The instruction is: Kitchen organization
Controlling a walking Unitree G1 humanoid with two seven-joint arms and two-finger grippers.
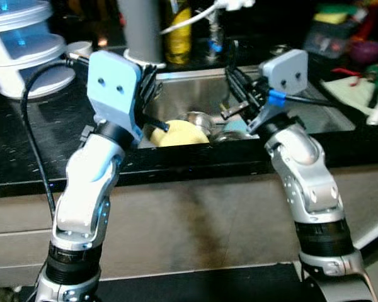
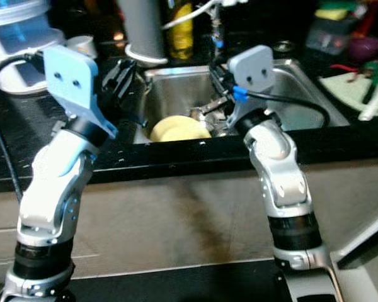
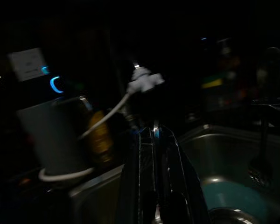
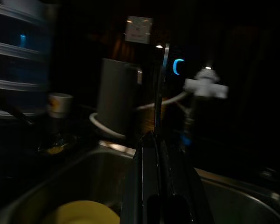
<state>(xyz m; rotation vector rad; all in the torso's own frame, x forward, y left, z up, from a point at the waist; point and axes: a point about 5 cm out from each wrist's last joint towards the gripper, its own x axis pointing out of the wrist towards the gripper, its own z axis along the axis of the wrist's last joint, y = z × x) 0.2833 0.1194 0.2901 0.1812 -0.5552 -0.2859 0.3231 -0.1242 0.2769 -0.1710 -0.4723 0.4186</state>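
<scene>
Sink (image 1: 189,94) contents (half-hidden behind arms)

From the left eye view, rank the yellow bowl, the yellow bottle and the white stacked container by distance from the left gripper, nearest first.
1. Yellow bowl: in the sink, just beside the left gripper, toward the robot's right.
2. Yellow bottle: behind the sink, at the back of the counter.
3. White stacked container: far on the robot's left, on the black counter.
</scene>
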